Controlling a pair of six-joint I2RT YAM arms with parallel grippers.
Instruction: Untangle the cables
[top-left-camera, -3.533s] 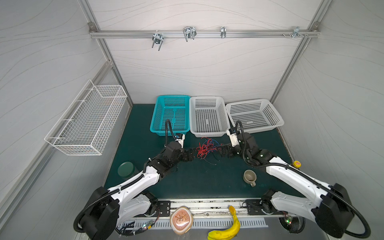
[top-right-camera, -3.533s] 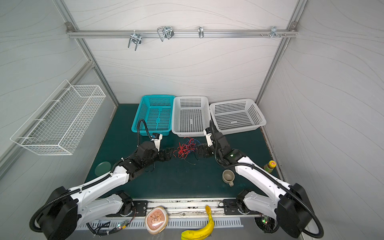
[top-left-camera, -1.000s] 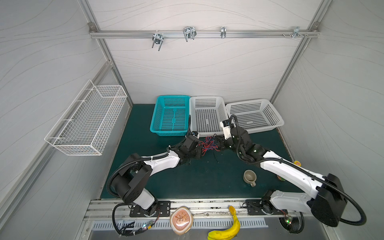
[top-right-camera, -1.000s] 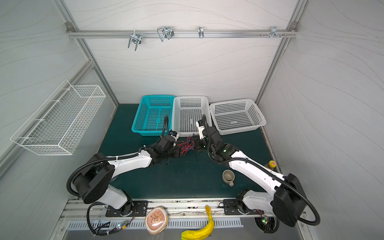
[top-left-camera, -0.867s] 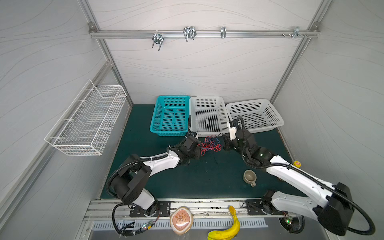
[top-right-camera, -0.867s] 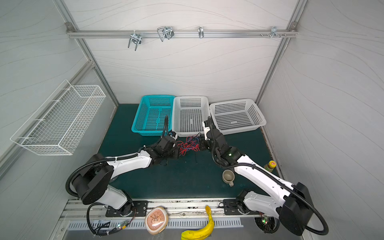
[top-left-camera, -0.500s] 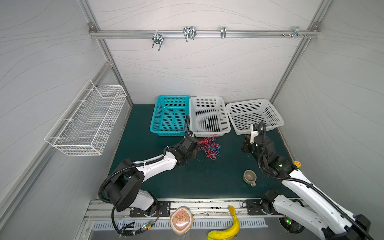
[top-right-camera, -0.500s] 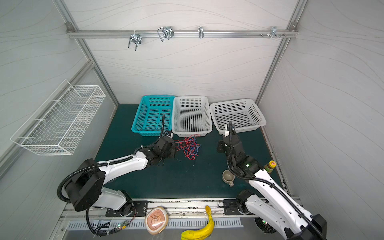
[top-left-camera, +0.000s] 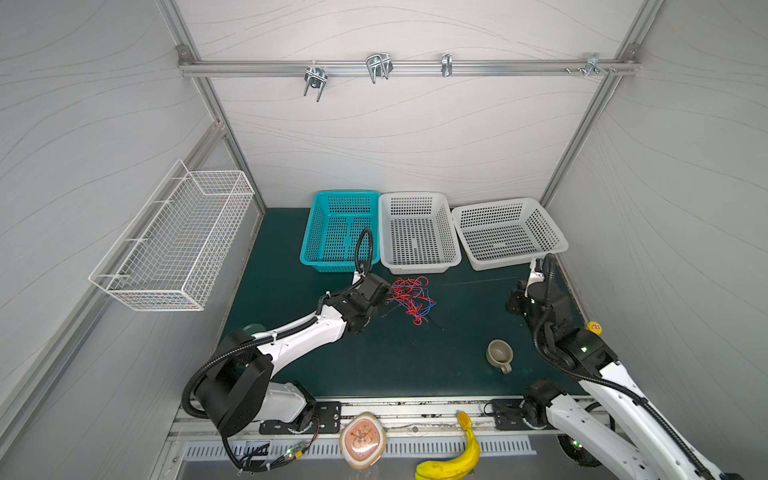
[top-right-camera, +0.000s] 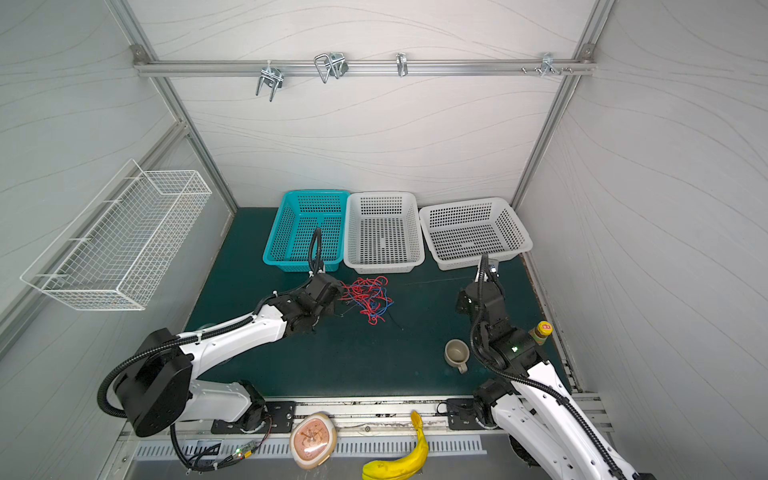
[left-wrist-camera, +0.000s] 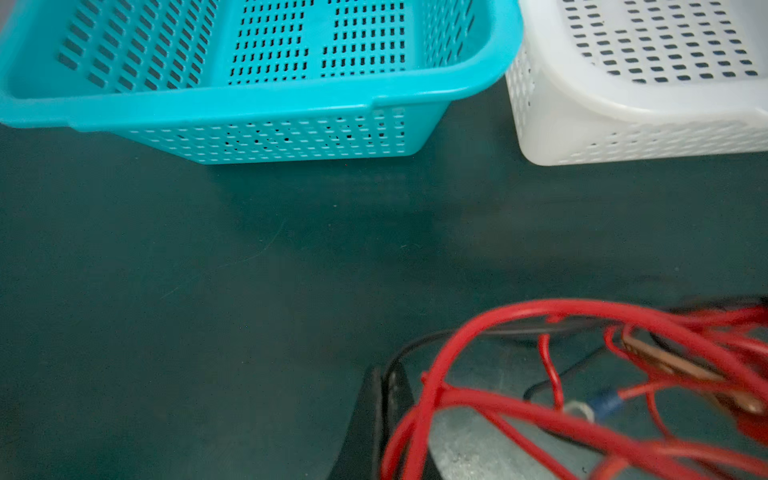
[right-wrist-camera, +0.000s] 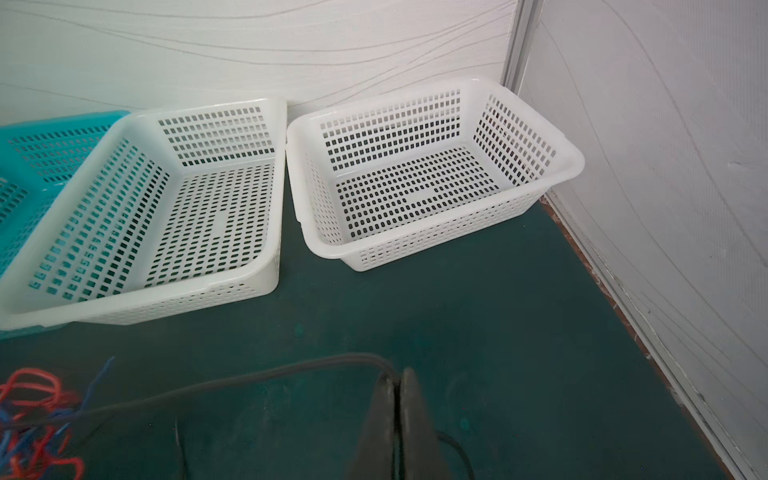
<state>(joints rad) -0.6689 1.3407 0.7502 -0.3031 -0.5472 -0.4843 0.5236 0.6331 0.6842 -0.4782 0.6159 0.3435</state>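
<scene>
**A:** So, in both top views, what's the count?

**B:** One bunch of cables (top-left-camera: 411, 297) (top-right-camera: 368, 297) lies on the mat (top-left-camera: 415, 365) toward twelve o'clock, just in front of three baskets. They are a teal basket (top-left-camera: 338, 266), a middle white basket (top-left-camera: 419, 266) and a corner white basket (top-left-camera: 515, 261). There is one mug (top-left-camera: 498, 355) at four o'clock, one banana (top-left-camera: 453, 461) at six, and one wire rack (top-left-camera: 178, 241) at nine.

**A:** And the pincers?

**B:** The left gripper (top-left-camera: 387, 296) is clenched at the bunch's nine o'clock edge. The right gripper (top-left-camera: 512, 300) sits at three, well apart from the bunch. One black cable (top-left-camera: 478, 281) runs straight from the bunch toward it.

**A:** Left wrist view?

**B:** The left gripper (left-wrist-camera: 384, 372) is clamped, with a black strand at its tips. Red loops drape over one finger and hide much of it. Two baskets stand beyond.

**A:** Right wrist view?

**B:** The right gripper (right-wrist-camera: 398, 376) is pressed shut on the black cable (right-wrist-camera: 249, 378), which trails back to the bunch. All three baskets show.
</scene>
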